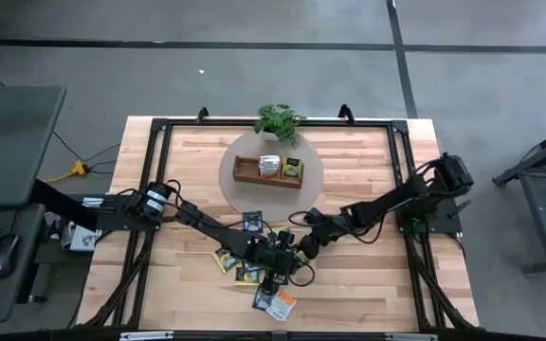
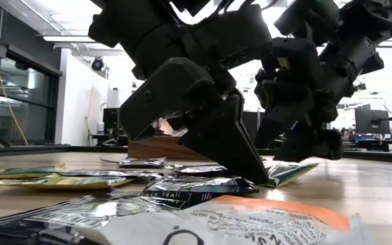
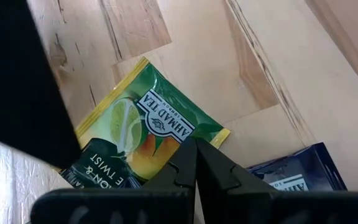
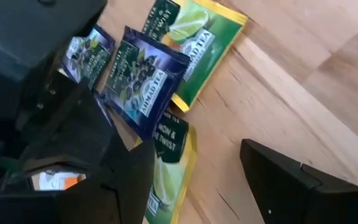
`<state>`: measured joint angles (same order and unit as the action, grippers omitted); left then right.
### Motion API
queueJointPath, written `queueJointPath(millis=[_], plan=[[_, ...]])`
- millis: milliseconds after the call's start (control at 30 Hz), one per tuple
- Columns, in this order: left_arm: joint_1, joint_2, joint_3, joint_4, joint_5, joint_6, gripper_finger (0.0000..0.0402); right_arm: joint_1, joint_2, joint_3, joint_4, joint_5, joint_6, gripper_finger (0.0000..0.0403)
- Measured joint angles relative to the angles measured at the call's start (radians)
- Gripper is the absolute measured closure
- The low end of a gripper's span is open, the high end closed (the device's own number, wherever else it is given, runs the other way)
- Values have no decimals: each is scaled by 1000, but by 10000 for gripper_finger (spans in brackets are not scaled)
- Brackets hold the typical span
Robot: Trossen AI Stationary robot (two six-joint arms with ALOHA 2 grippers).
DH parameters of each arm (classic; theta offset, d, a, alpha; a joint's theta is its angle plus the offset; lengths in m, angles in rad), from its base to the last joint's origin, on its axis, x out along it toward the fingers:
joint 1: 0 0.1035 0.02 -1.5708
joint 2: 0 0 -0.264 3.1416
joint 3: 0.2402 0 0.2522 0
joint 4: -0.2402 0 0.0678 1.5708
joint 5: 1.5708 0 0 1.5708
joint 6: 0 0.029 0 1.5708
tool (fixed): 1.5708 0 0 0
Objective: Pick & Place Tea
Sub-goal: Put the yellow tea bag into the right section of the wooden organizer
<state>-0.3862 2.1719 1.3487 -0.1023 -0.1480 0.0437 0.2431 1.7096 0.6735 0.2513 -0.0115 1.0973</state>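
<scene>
Done: your tray (image 1: 246,171) holds two or three tea bags (image 1: 271,165)
Left: most tea bags lie loose on the bench (image 1: 368,161); yellow-green one (image 3: 143,132)
Left end effector (image 3: 195,163): fingers pressed together, gripping nothing you can see
Right end effector (image 4: 194,180): fingers partly open, empty

A robotics lab: framed wooden table (image 1: 368,284), concrete floor (image 1: 254,76), monitors (image 2: 369,121) behind

Wooden tray (image 1: 246,176) on round mat (image 1: 230,187), potted plant (image 1: 278,121) behind it
</scene>
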Motion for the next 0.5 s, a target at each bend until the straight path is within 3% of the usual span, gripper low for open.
queueJointPath(millis=[300,500], plan=[[0,0,0,0,0,-13,402,-21,5,-1,18,-25,-23,170],[0,0,0,0,0,-15,402,-21,6,-1,23,-31,-25,218]])
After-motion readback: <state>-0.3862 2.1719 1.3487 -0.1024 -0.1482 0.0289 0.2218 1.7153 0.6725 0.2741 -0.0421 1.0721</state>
